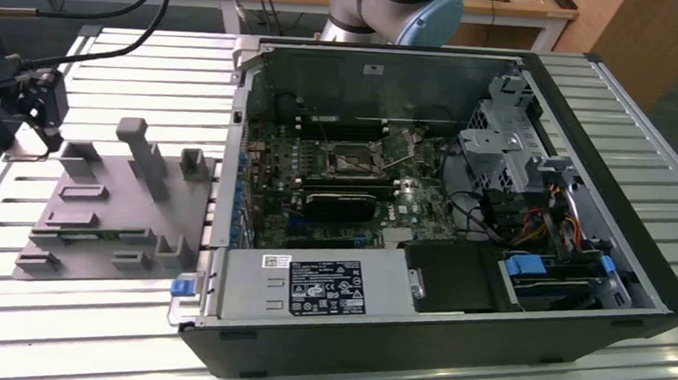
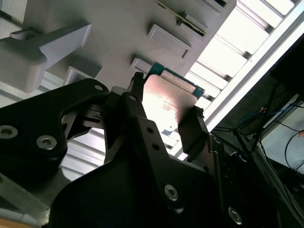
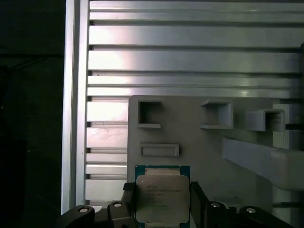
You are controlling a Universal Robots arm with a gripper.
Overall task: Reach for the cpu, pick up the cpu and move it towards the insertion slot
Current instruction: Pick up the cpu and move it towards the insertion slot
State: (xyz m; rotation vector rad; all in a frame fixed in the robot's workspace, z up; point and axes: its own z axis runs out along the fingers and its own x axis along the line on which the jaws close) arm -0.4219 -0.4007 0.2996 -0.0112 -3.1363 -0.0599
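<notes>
Two fingers (image 3: 129,209) of the gripper (image 2: 166,97) press opposite edges of the cpu (image 3: 162,198), holding it just above the grey fixture (image 1: 102,202). The insertion slot (image 1: 350,160) lies well apart from that fixture, toward the exterior view's right, on the motherboard (image 1: 281,164). The cpu's underside is hidden.

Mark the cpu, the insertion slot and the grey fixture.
cpu (image 3: 161,199), first wrist view, middle of its metal top.
insertion slot (image 1: 350,160), exterior view, dark centre of the socket.
grey fixture (image 3: 199,152), first wrist view, bare flat part of its base.
</notes>
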